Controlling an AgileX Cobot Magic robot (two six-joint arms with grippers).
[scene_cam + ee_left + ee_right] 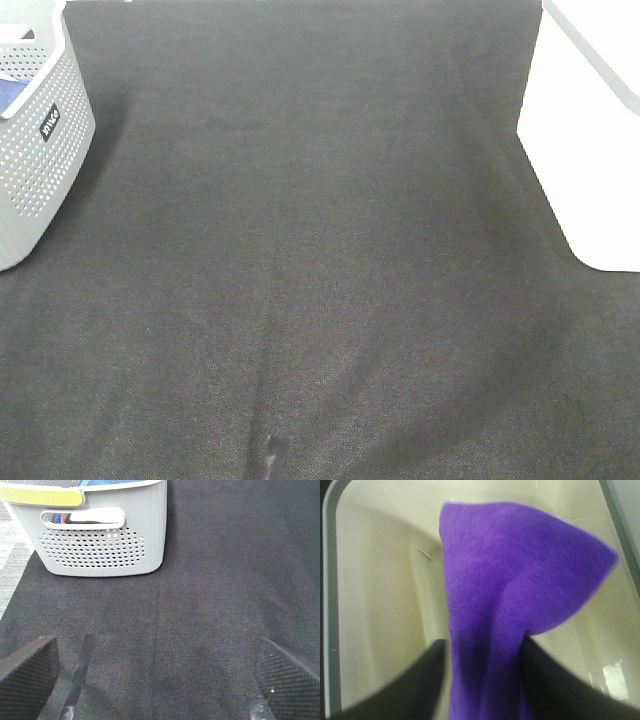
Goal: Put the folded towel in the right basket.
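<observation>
We find the right end effector (484, 647) clamped on the towel (520, 570) over the right basket (380, 590); only release remains; left end effector (159, 675) apart.

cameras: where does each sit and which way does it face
exterior high: mounted high, looks down on black cloth, grey basket left, white basket right; no arm clearly shows.
left wrist: on left arm, faces the grey basket across the cloth; open left gripper shows.
right wrist: on right arm, looks into the white basket; right gripper holds purple towel.
shared: grey basket, exterior high and left wrist.
</observation>
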